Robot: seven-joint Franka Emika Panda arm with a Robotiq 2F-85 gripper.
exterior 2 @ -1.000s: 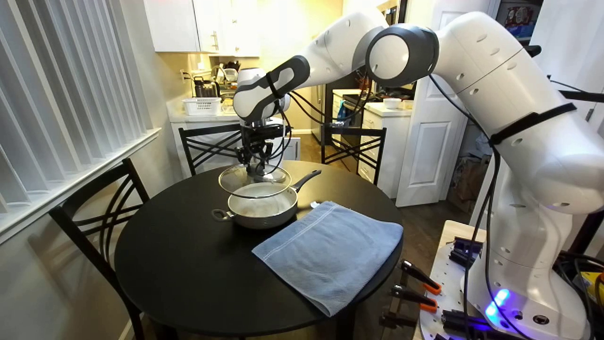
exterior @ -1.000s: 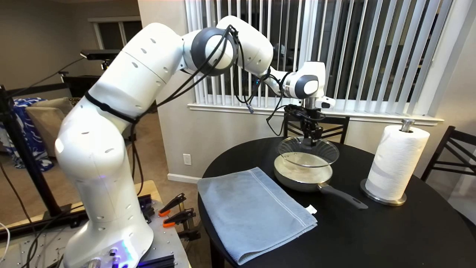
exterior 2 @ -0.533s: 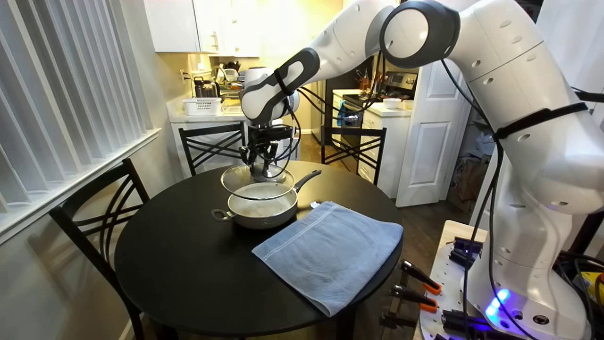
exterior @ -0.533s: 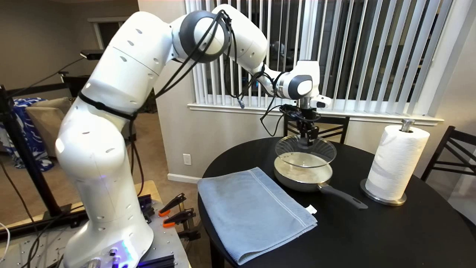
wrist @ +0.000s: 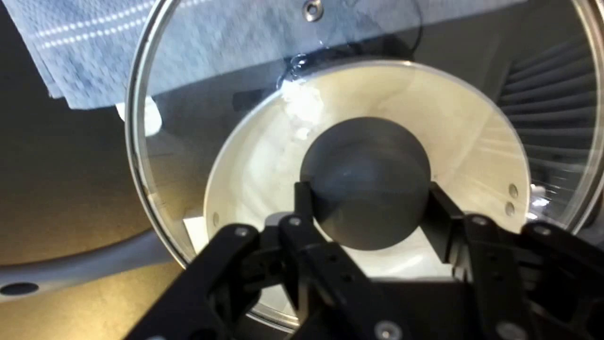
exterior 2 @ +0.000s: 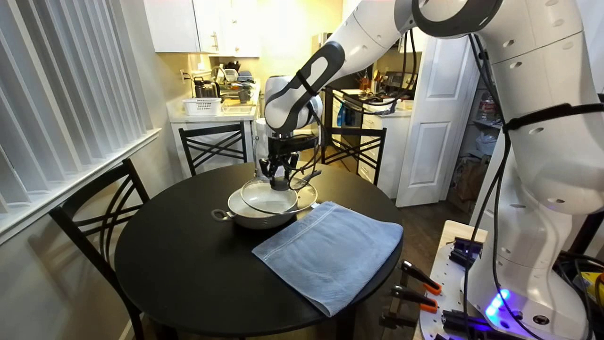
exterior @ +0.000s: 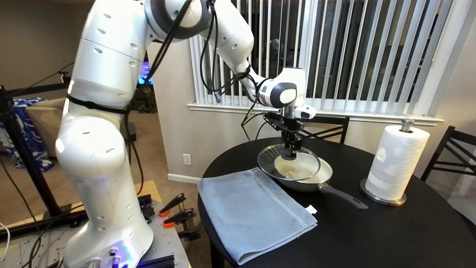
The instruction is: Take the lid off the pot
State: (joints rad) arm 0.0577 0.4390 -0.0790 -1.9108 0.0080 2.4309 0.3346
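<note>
The clear glass lid (exterior: pixel 273 160) with metal rim hangs in the air in both exterior views (exterior 2: pixel 306 194). It overlaps part of the pot (exterior: pixel 325 172) and reaches toward the cloth; the exact gap to the pot is hard to tell. My gripper (exterior: pixel 290 149) points down and is shut on the lid's dark round knob. In the wrist view the two fingertips (wrist: pixel 365 198) press the sides of the knob (wrist: pixel 365 174). The pot stands on the table, pale cream inside, and also shows in an exterior view (exterior 2: pixel 257 221). Its long handle (wrist: pixel 94 265) shows beside the lid.
The blue-grey folded cloth (exterior: pixel 253 212) lies beside the pot, also visible in an exterior view (exterior 2: pixel 330 255). A paper towel roll (exterior: pixel 396 163) stands on the round black table (exterior: pixel 390 234). Chairs (exterior 2: pixel 106 222) stand around it. Clamps (exterior: pixel 178 216) sit by the robot base.
The gripper and lid have moved from above the pot sideways toward the cloth and the robot base, and somewhat lower. The grip on the knob looks unchanged. The pot and cloth have not moved.
</note>
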